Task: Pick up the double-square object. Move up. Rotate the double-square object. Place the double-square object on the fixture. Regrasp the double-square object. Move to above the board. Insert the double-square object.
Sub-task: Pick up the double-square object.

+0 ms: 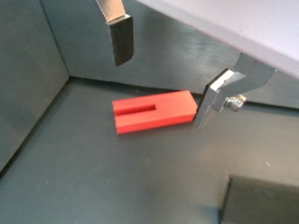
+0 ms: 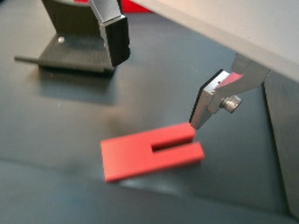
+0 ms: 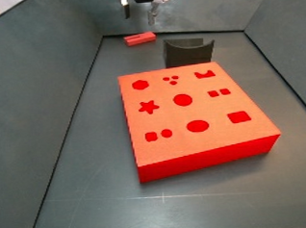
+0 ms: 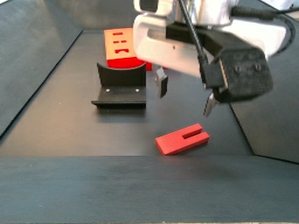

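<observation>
- Hand [image 4: 184, 94] hangs open above double-square object [image 4: 184, 140], lying flat on floor, lower centre of side view; nothing held.
- Risk: piece off-centre btwn fingers [image 1: 121, 42]; closing could skew it.
- Fixture [image 4: 121, 86] nearby, upper left.

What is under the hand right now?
The double-square object lies flat on the dark floor beneath the open hand, untouched between its fingers. Nothing covers the object.

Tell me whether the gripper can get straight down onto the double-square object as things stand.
Probably yes. The gripper hangs open above the double-square object, which lies flat on the floor with nothing over it. The fixture stands off to one side, apart from it.
</observation>
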You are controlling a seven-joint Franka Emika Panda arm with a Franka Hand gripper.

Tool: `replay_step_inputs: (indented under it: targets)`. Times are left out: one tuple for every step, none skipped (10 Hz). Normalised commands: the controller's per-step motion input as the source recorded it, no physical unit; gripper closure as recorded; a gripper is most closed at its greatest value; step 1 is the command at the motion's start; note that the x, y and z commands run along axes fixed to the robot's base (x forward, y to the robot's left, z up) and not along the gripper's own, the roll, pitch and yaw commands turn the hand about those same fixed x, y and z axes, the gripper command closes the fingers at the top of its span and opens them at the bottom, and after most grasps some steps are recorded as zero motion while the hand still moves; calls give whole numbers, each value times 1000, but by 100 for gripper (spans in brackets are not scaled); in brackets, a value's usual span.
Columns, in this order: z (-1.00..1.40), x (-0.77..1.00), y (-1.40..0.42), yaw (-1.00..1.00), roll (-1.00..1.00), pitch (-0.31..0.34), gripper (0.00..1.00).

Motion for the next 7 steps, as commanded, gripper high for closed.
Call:
replay_step_inputs:
  targets:
    - [-703,43,391,-551,-66,-186,0]
    - [-771,-134,371,-477,-91,-137,0]
    - [-26,-131,143,-149,-63,-53,0]
    - [-457,46,-97,-34,0,-53,0]
    - [-674,-94,0,-240,-164,-209,0]
    - [-720,-49,0,-289,-137,-196,0]
    - [-674,0,57,-260,-176,-161,0]
